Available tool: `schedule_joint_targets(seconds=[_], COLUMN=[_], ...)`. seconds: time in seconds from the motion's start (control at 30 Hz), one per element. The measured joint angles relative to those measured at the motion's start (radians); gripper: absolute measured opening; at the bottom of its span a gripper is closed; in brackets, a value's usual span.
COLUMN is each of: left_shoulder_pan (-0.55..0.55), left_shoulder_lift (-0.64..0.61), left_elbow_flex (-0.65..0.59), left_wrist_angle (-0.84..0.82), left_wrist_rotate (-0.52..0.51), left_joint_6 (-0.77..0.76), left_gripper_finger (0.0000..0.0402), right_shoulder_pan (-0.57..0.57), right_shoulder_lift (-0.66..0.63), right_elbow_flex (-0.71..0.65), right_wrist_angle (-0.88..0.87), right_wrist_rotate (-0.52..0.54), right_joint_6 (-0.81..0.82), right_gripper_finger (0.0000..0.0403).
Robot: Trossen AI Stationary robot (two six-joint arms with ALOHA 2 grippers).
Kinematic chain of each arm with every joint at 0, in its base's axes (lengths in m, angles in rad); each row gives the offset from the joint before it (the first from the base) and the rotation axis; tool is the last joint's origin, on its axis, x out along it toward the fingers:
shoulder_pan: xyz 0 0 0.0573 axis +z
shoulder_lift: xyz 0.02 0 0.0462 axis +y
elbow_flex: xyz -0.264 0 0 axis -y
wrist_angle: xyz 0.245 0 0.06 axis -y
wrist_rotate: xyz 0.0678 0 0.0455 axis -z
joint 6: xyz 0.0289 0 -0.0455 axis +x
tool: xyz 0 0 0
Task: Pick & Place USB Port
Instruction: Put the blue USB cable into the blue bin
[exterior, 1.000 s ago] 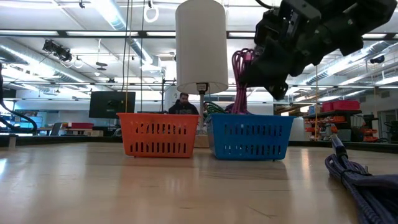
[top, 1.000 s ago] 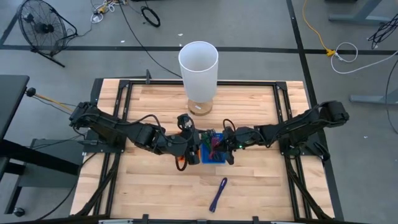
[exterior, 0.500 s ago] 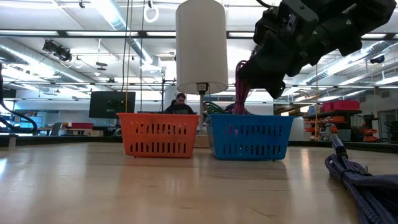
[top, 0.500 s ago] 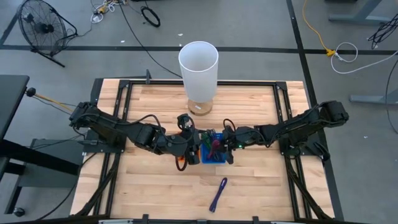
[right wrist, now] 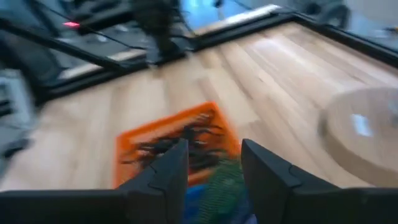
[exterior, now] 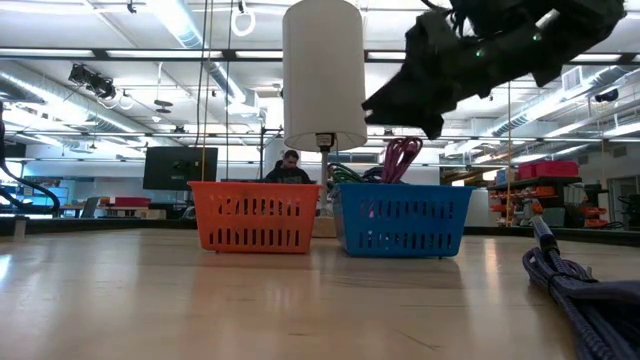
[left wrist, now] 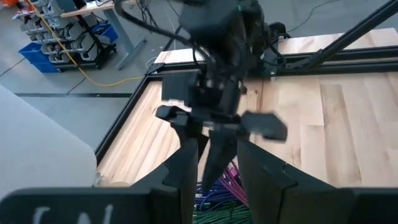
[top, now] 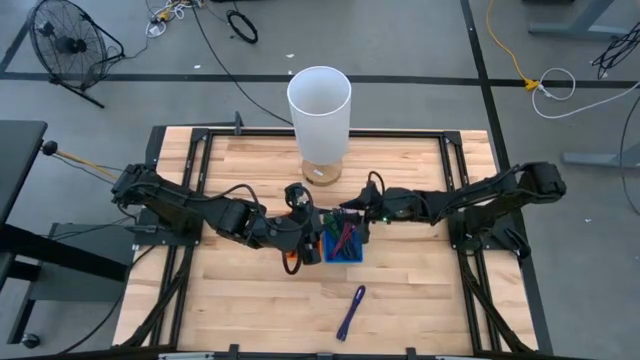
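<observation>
A magenta cable (top: 343,238) lies coiled in the blue basket (exterior: 403,218), and its loop (exterior: 400,158) stands above the rim. A purple cable (top: 350,312) lies on the table near the front edge. My right gripper (top: 348,214) hangs open above the blue basket's far side with nothing between its fingers (right wrist: 214,168). My left gripper (top: 308,240) stands open over the gap between the orange basket (exterior: 255,215) and the blue one, holding nothing (left wrist: 219,168). The orange basket holds dark cables (right wrist: 177,140).
A tall white lamp shade (top: 319,98) on a round wooden base stands just behind the baskets. The two baskets stand side by side at the table's middle. The purple cable's coil (exterior: 585,290) lies at the near right. Bare wood lies to the left and right.
My right gripper has let go of the magenta cable, risen, and drawn back toward the table's far edge. The cable, which hung upright from it above the blue basket, has dropped into the basket, only its loop showing above the rim.
</observation>
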Motion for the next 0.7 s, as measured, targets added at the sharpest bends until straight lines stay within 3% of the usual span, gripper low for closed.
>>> schedule_joint_targets(seconds=[0.2, 0.3, 0.47, 0.7], left_shoulder_pan=[0.0, 0.0, 0.009, 0.021], left_shoulder_lift=[0.0, 0.0, 0.0, 0.0], left_elbow_flex=[0.0, 0.0, 0.0, 0.0], left_wrist_angle=[-0.037, -0.06, -0.081, -0.082], left_wrist_rotate=[0.0, 0.0, 0.0, 0.0], left_joint_6=[-0.005, -0.018, -0.022, -0.024], left_gripper_finger=[0.0119, 0.0119, 0.0119, 0.0119], right_shoulder_pan=[0.062, 0.176, 0.37, 0.518], right_shoulder_lift=[-0.046, -0.046, -0.046, 0.063], right_elbow_flex=[0.0, 0.01, 0.094, 0.299], right_wrist_angle=[0.01, 0.001, -0.168, -0.54], right_wrist_rotate=[-0.27, -0.313, -0.204, -0.012], right_joint_6=[0.003, -0.047, -0.175, -0.209], right_gripper_finger=[0.0148, 0.0148, 0.0148, 0.0148])
